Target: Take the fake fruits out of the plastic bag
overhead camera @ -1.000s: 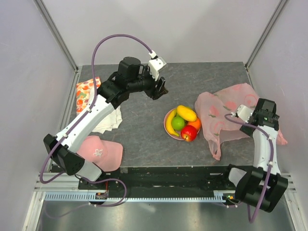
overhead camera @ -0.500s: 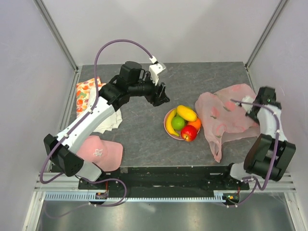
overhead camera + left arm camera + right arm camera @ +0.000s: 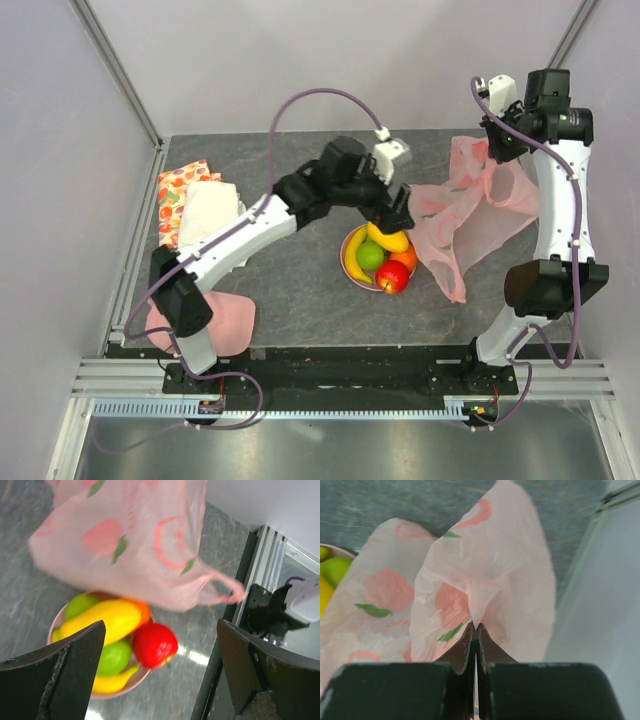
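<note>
The fake fruits lie heaped on a pink plate [image 3: 348, 262]: a yellow mango [image 3: 102, 622], a red apple [image 3: 155, 645], green apples [image 3: 112, 657], a banana [image 3: 112, 682] and an orange [image 3: 142, 611]. My left gripper [image 3: 160, 672] hovers open high above the plate [image 3: 395, 212], holding nothing. The translucent pink plastic bag [image 3: 470, 205] hangs limp, lifted at the back right. My right gripper [image 3: 476, 627] is shut on a pinched fold of the bag [image 3: 485, 580], high over the table [image 3: 495, 140]. I cannot see any fruit inside the bag.
A fruit-printed cloth [image 3: 178, 188] and a white cloth [image 3: 210, 210] lie at the far left. A pink cap [image 3: 228, 320] sits at the near left, behind the left arm. Metal frame rails [image 3: 260, 575] border the table's right edge.
My right gripper has shut on the bag and raised it toward the back right. The left arm has swung right over the plate and its jaws have opened wide.
</note>
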You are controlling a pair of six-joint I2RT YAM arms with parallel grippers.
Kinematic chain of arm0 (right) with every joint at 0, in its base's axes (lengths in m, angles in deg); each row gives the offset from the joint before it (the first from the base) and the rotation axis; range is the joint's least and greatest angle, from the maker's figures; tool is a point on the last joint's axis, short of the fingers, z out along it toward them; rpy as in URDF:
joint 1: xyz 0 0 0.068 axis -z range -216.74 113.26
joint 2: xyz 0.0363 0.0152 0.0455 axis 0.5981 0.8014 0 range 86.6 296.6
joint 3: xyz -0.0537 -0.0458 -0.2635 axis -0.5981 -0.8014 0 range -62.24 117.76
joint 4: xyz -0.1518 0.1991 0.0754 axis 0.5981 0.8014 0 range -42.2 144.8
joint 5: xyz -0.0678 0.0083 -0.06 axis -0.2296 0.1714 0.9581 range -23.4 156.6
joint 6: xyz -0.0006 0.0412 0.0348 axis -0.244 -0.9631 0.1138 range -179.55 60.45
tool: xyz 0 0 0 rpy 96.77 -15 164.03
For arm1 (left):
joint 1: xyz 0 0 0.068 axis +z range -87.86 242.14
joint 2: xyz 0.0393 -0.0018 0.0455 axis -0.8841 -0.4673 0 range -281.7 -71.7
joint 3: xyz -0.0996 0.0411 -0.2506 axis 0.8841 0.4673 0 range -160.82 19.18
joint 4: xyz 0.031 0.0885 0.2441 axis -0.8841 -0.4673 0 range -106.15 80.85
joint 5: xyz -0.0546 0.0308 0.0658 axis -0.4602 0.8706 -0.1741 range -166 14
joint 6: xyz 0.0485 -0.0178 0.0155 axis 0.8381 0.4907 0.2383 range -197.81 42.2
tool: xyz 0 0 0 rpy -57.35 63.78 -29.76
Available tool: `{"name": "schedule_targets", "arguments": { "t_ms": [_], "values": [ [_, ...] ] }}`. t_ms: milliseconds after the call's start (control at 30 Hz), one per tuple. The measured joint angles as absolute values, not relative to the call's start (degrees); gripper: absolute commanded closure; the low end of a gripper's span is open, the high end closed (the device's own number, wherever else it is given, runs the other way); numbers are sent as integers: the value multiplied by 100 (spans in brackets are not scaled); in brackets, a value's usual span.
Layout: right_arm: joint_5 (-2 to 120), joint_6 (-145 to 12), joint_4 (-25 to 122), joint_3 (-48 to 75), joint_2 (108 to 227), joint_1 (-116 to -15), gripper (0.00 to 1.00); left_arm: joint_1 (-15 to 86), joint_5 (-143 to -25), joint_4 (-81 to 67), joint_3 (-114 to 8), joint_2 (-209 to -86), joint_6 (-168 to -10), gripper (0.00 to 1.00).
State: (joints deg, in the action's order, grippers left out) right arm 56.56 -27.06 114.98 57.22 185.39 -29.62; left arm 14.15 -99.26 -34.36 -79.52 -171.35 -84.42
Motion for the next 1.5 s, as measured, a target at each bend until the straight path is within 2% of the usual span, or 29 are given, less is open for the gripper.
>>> {"name": "schedule_targets", "arguments": {
  "t_ms": [233, 667, 700, 800, 833, 867, 1100, 1267, 1500],
  "values": [
    [4910, -3664, 11843, 6047, 19011, -3052, 100, 783, -9196, -3202, -8664, -18051, -8767, 1],
    [4377, -4227, 11852, 6128, 19039, -3087, 100, -84, -7260, -2721, -9796, -19360, -8774, 0],
    [4335, -4249, 11852, 6106, 19037, -3087, 100, -141, -7142, -2691, -9853, -19494, -8759, 4],
    [4241, -4295, 11854, 6067, 19037, -3087, 100, -213, -6726, -2669, -9969, -19870, -8673, 36],
    [4222, -4304, 11854, 6067, 19037, -3085, 100, -211, -6595, -2673, -9995, -19955, -8638, 85],
    [4196, -4308, 11852, 6067, 19030, -3078, 100, -194, -6451, -2680, -10013, -20040, -8575, 98],
    [3951, -4332, 11850, 6257, 19085, -2785, 100, 270, -6184, -2678, -10323, -20147, -8125, 99],
    [3623, -4337, 11717, 7197, 19564, -2639, 100, 1094, -6318, -2376, -10964, -20143, -7731, 98],
    [3304, -4394, 10805, 7521, 19920, -3229, 100, 2329, -6667, -2245, -11597, -20128, -7307, 99]
  ]
}}
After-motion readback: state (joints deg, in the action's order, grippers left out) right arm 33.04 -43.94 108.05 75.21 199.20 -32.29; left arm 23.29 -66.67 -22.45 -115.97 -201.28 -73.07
